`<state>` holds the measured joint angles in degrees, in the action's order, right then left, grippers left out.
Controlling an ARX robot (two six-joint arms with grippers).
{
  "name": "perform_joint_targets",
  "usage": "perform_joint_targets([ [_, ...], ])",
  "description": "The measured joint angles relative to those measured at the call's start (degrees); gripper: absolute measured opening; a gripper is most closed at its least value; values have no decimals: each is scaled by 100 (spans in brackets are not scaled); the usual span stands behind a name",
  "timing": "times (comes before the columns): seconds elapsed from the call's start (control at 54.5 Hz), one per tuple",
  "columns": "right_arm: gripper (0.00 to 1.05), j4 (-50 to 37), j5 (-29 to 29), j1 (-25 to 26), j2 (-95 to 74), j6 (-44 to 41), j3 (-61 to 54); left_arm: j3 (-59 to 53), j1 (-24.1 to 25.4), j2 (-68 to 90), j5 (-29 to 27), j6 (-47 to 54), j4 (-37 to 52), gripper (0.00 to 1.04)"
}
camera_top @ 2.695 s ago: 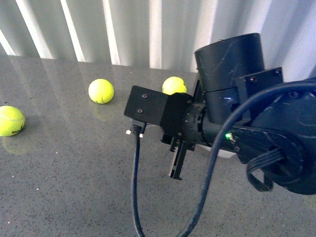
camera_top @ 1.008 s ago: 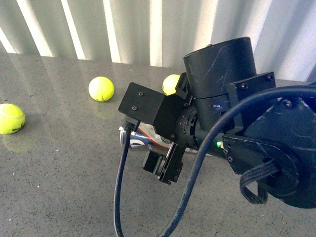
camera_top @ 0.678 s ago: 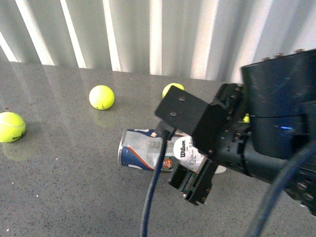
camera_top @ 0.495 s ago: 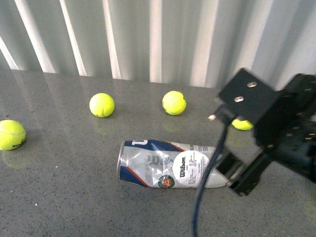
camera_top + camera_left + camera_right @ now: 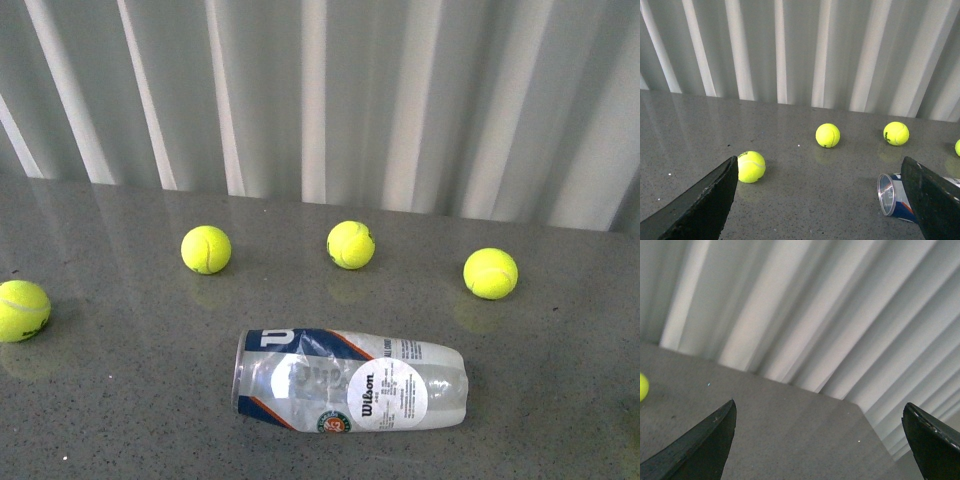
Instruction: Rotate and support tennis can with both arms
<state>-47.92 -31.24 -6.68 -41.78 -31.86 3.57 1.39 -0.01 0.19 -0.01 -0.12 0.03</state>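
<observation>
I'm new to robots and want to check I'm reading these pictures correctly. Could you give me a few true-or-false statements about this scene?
1. The tennis can lies on its side on the table. True.
2. A ball sits inside the can. False: the clear can looks empty.
3. At least four tennis balls lie loose on the table. True.
4. The left fingers grip the can. False: they are spread open, apart from it.
5. An arm shows in the front view. False: neither does.
</observation>
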Motion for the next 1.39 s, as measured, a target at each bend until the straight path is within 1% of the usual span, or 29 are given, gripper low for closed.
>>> perform_joint_targets([
  [0.11,97,1193,-107,31,1849,186,-98,0,0,0,0,0,0,98],
  [0.128,95,1606,190,114,2199,374,-55,0,0,0,0,0,0,98],
  [0.147,92,2133,640,229,2533,675,39,0,0,0,-2,0,0,98],
  [0.165,90,2406,870,297,2684,804,94,0,0,0,-2,0,0,98],
  [0.183,87,2914,1320,411,2935,1075,208,0,0,0,-2,0,0,98],
  [0.202,82,3576,1937,538,3220,1493,343,0,0,0,7,0,0,98],
  [0.238,73,4387,2702,608,3486,2055,426,0,0,0,9,0,0,98],
  [0.257,68,4684,2931,625,3552,2326,400,0,0,0,0,0,0,98],
  [0.293,59,4874,3126,627,3589,2625,291,0,0,0,0,0,0,98],
  [0.33,54,4892,3132,632,3598,2761,243,0,0,0,-2,0,0,98],
  [0.348,47,4892,3130,640,3622,2850,203,0,0,0,-2,0,0,98],
  [0.367,45,4892,3126,645,3630,2898,190,0,0,0,-2,0,0,98],
  [0.385,39,4889,3123,649,3659,2955,168,0,0,0,-2,0,0,98],
  [0.403,33,4887,3119,656,3692,2994,149,0,0,0,-2,0,0,98],
  [0.422,31,4885,3117,656,3711,3014,142,0,0,0,-2,0,0,98],
  [0.477,16,4872,3117,654,3781,3071,111,0,0,0,0,0,0,98],
  [0.532,5,4868,3115,656,3812,3088,63,0,0,0,-2,0,0,98],
  [0.55,3,4865,3117,656,3821,3080,46,0,0,0,-2,0,0,98],
  [0.972,3,4815,3123,656,4142,3112,-328,0,0,0,-4,0,0,98],
  [1.393,3,4813,3115,656,4155,3119,-328,0,0,0,-2,0,0,98],
])
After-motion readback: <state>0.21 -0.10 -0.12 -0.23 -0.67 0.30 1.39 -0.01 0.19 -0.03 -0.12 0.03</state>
